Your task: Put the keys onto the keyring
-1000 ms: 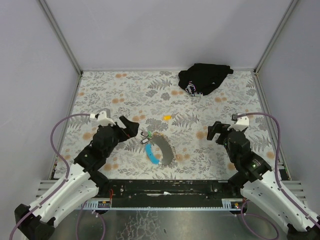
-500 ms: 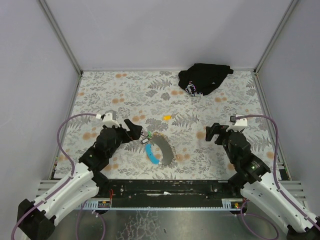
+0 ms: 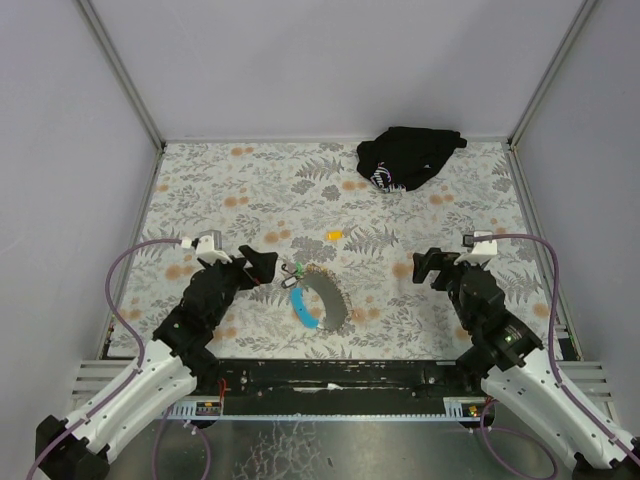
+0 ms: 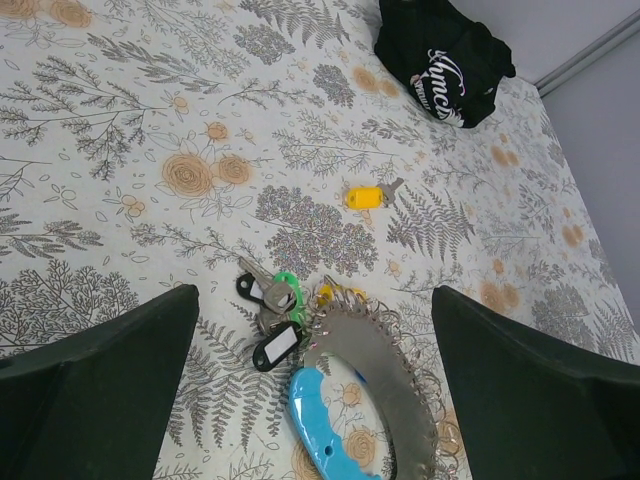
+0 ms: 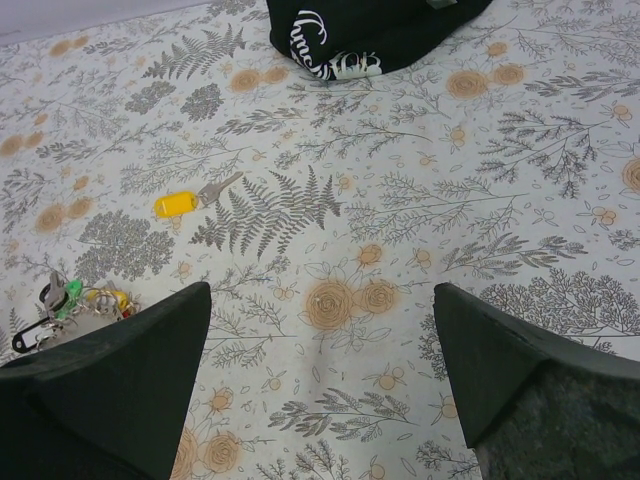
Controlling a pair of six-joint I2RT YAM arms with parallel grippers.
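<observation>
toward the near edge of the table [image 3: 200, 180], the left end effector [image 3: 262, 266] stands with its jaws spread wide and nothing between them. over the last second it pushed in toward the key cluster and then eased back a touch, so it now hovers just left of the cluster without touching it. the right end effector [image 3: 428, 266], equally wide and empty, has hardly shifted and waits well off to the right. this looks like an approach being lined up, with no grasp begun yet.

just beyond the left fingers lie the keys [image 4: 258, 285], a tiny bunch of silvery metal keys with a green tag and a black tag, flat on the floral cover. they touch the keyring [image 4: 330, 297], a thin metal ring at the end of a curved grey fabric strap [image 4: 385, 370] with a bright blue plastic piece [image 4: 320, 435] alongside. whether they are already threaded on it cannot be told. a lone key with a yellow tag [image 4: 366, 196] lies apart toward the far edge, and a black cloth bundle [image 3: 408, 157] sits by the far right corner.
</observation>
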